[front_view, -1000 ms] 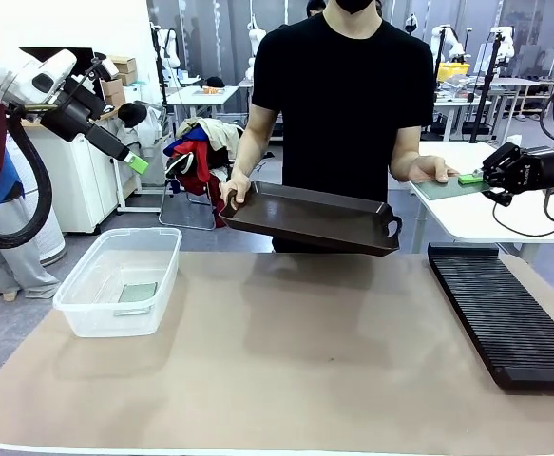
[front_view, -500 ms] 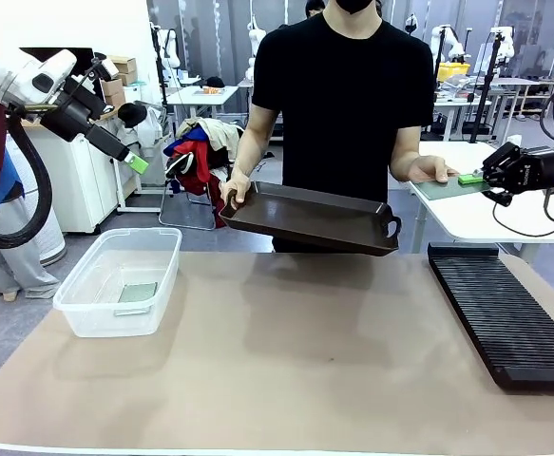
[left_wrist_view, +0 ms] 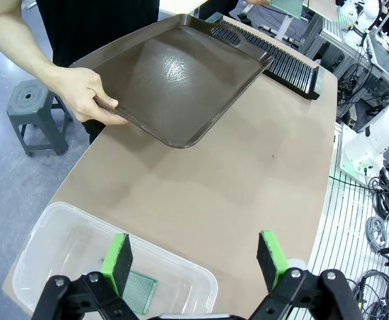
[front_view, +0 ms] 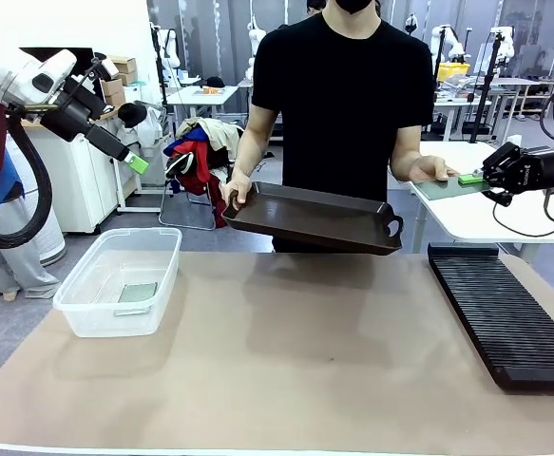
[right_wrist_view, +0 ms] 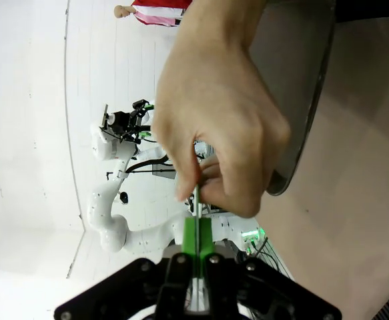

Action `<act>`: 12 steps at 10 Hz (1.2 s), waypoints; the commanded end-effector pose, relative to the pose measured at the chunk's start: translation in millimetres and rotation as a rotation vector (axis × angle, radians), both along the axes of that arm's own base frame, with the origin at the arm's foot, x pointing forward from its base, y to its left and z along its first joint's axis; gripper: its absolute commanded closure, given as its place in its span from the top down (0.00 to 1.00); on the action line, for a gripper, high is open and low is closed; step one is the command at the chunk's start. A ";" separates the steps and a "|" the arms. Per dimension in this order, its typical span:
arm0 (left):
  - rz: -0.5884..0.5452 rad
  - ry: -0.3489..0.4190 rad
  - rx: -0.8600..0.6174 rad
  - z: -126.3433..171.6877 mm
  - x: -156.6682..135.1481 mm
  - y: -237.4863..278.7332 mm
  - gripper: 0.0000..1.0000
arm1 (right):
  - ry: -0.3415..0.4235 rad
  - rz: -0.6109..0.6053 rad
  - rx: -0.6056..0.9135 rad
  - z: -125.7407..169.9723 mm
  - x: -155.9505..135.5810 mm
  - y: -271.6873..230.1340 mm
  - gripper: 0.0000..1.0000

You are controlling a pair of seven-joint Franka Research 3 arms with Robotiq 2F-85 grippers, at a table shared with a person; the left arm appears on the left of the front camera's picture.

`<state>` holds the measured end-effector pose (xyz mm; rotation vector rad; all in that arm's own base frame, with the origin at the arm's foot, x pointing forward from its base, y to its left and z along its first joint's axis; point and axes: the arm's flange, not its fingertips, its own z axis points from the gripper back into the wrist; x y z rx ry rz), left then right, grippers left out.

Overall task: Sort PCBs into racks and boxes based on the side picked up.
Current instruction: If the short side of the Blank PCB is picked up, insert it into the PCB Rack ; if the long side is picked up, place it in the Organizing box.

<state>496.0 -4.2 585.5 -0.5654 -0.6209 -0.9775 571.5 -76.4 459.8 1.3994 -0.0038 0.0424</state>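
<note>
My right gripper (front_view: 472, 178) is at the far right, shut on the edge of a green PCB (front_view: 436, 189) that the person's hand (front_view: 427, 169) also holds. In the right wrist view the gripper (right_wrist_view: 197, 233) pinches the board (right_wrist_view: 196, 197) edge-on under the person's fingers (right_wrist_view: 221, 127). High at the left, above the clear box (front_view: 85, 285), my left gripper (front_view: 136, 162) hangs open with nothing in it (left_wrist_view: 194, 260). A second PCB (front_view: 137, 292) lies flat in the box (left_wrist_view: 44, 230), also seen from the left wrist (left_wrist_view: 134, 292). The long black rack (front_view: 505, 313) lies at the table's right.
The person stands at the far side and holds a dark brown handled tray (front_view: 310, 218) tilted over the table's far edge with the other hand (left_wrist_view: 87, 97). A white side table (front_view: 476, 214) stands behind the rack. Brown table surface (front_view: 305, 361) lies between box and rack.
</note>
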 end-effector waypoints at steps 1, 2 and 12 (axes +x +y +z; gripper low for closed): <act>-0.011 -0.003 0.000 -0.9 -0.3 0.1 1.00 | -0.008 0.007 0.004 -0.4 -0.5 1.0 0.00; -0.011 -0.003 0.000 -0.9 -0.3 0.1 1.00 | -0.008 0.007 0.004 -0.4 -0.5 1.0 0.00; -0.011 -0.003 0.000 -0.9 -0.3 0.1 1.00 | -0.134 0.035 -0.010 10.8 -10.5 -5.6 0.02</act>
